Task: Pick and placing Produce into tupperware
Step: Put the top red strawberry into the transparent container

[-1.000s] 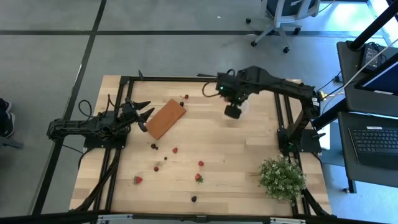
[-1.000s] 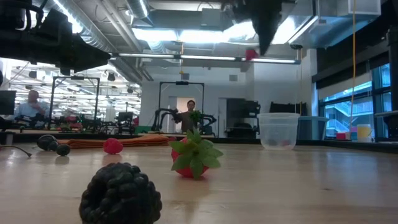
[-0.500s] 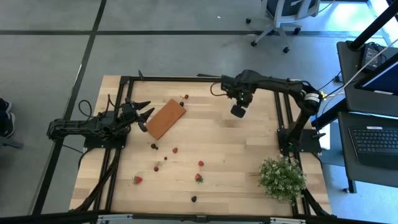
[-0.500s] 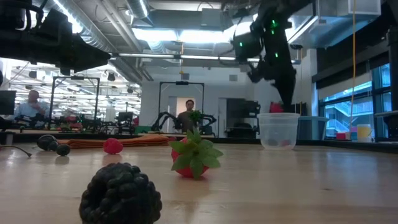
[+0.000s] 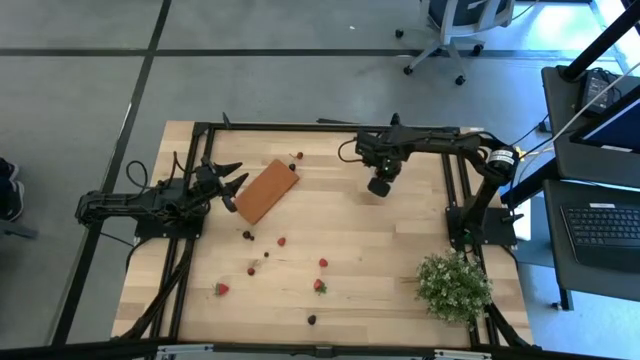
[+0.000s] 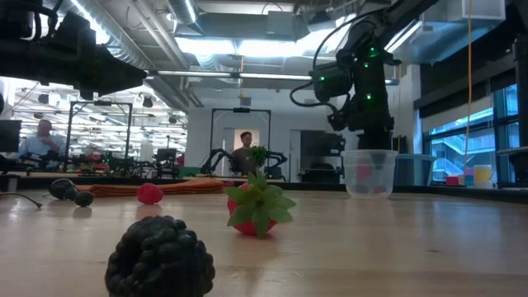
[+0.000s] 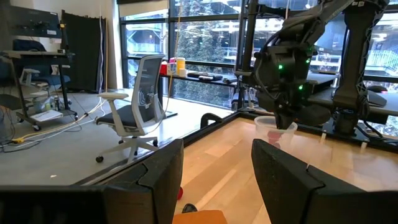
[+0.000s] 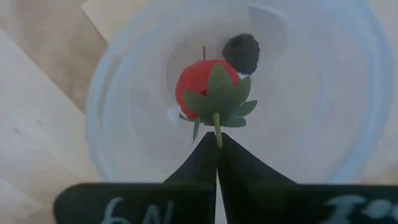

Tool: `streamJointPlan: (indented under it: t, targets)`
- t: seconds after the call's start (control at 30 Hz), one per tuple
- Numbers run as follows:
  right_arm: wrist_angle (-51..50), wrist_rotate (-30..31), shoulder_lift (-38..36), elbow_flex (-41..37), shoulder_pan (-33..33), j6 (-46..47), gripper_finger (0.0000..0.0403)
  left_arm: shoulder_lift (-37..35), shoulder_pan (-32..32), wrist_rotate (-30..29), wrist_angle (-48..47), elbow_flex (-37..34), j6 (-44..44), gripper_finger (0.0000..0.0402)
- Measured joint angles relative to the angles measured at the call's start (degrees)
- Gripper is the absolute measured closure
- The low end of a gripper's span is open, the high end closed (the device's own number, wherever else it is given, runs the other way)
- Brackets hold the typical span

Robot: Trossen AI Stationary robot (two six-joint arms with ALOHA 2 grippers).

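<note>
Strawberry (image 8: 207,87): stem pinched by right gripper (image 8: 217,144) above tupperware (image 8: 124,93) (blackberry (image 8: 241,53) inside); left gripper (image 7: 214,171) held apart, empty.

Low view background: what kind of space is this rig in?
Probably a robotics lab or open workshop: exposed ceiling ducts, another robot rig behind the table, an office chair and laptop nearby.

Daylight from far windows (image 7: 205,56) and ceiling strip lights (image 6: 247,45) gave glare; the near blackberry (image 6: 159,257) was blurred; shadows were soft.

overhead, table-level, two wrist views — close
</note>
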Motion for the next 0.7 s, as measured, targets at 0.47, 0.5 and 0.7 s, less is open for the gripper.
streamJointPlan:
  t: [0.47, 0.5, 0.7]
  targets:
    - [0.68, 0.0, 0.0, 0.0, 0.0, -0.27, 0.0385, 0.0, -0.01, -0.01, 0.02, 0.0, 0.0, 0.0217]
    - [0.68, 0.0, 0.0, 0.0, 0.0, -0.35, 0.0385, 0.0, 0.01, 0.01, 0.01, 0.0, 0.0, 0.0217]
    - [0.7, 0.02, 0.0, 0.0, 0.0, -0.07, 0.0382, 0.0, 0.01, 0.01, 0.0, -0.01, 0.0, 0.0217]
